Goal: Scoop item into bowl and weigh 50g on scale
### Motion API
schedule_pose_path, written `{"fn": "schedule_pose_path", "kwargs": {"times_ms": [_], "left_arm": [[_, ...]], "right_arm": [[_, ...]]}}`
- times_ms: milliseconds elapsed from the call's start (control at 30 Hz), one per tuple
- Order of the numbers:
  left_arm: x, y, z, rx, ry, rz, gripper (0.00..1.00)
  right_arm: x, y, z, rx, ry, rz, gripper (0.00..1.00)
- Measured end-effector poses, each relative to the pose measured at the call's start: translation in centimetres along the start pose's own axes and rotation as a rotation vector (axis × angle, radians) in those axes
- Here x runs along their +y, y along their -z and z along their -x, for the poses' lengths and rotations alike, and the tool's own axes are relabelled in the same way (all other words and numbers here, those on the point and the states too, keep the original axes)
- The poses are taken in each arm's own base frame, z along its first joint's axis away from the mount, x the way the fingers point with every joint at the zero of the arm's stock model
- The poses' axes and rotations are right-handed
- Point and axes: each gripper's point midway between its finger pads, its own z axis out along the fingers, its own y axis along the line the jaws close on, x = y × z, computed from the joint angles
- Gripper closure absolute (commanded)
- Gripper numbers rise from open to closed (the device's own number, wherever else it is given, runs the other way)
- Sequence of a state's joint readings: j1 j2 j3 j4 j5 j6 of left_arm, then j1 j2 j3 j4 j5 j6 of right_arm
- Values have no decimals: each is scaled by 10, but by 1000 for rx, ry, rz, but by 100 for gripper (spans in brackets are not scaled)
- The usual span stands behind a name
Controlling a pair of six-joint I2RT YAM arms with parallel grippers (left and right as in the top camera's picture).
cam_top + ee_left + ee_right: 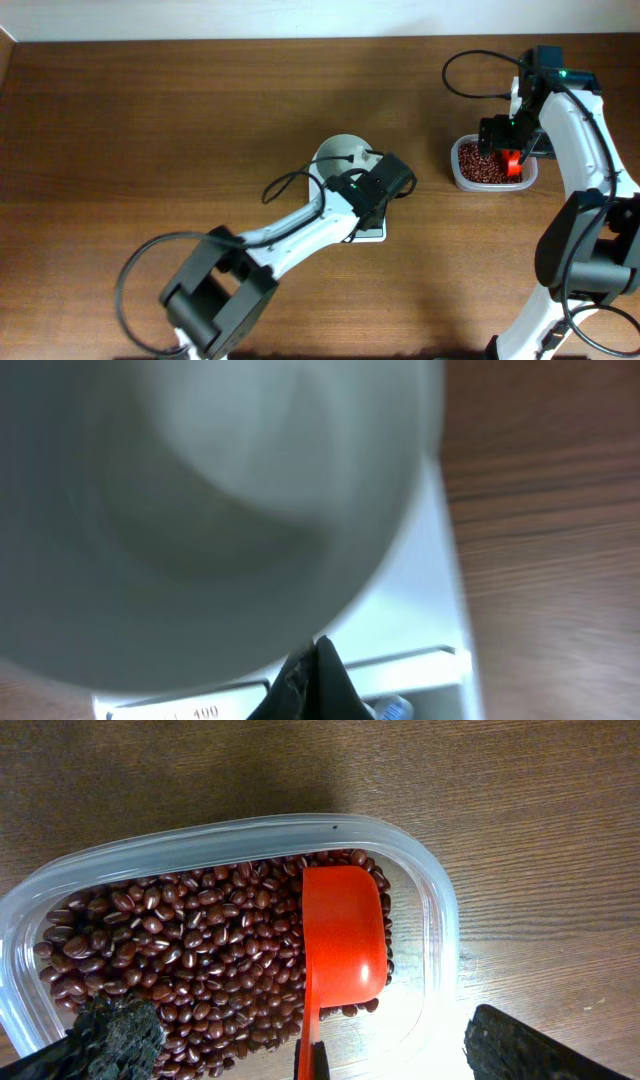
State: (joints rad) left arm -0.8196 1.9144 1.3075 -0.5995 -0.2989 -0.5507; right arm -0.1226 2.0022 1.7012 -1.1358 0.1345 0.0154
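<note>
Beans (180,950): a loose dark red-brown heap filling the clear plastic tub (230,830), which stands on the worktop (150,120) towards its right edge, in the far half. A red scoop (343,940) lies on the beans at the tub's right end, handle pointing out towards the right gripper (320,1038). That gripper hangs over the tub with jaws released wide, one finger (110,1035) on each side of the handle and clear of it. The white bowl (338,152) sits on the scale (435,590) near the worktop's middle. The left gripper (315,682) is clenched on nothing, its tip at the bowl's near rim above the scale; contact cannot be determined.
</note>
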Motion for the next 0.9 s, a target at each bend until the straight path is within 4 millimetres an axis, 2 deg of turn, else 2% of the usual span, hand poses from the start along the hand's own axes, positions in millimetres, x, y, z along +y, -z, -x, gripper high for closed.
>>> {"fn": "schedule_pose_path", "kwargs": {"times_ms": [67, 133, 200, 633, 900], "left_arm": [[1, -12, -5, 15, -26, 17, 100], [-13, -15, -1, -15, -62, -10, 100], [-17, -23, -4, -5, -77, -16, 100], [-6, -17, -16, 35, -102, 25, 100], [-3, -11, -34, 84, -165, 50, 100]], "right_arm": [[0, 0, 0, 0, 0, 0, 1], [0, 0, 0, 0, 0, 0, 1], [0, 0, 0, 0, 0, 0, 1], [0, 0, 0, 0, 0, 0, 1], [0, 0, 0, 0, 0, 0, 2]]}}
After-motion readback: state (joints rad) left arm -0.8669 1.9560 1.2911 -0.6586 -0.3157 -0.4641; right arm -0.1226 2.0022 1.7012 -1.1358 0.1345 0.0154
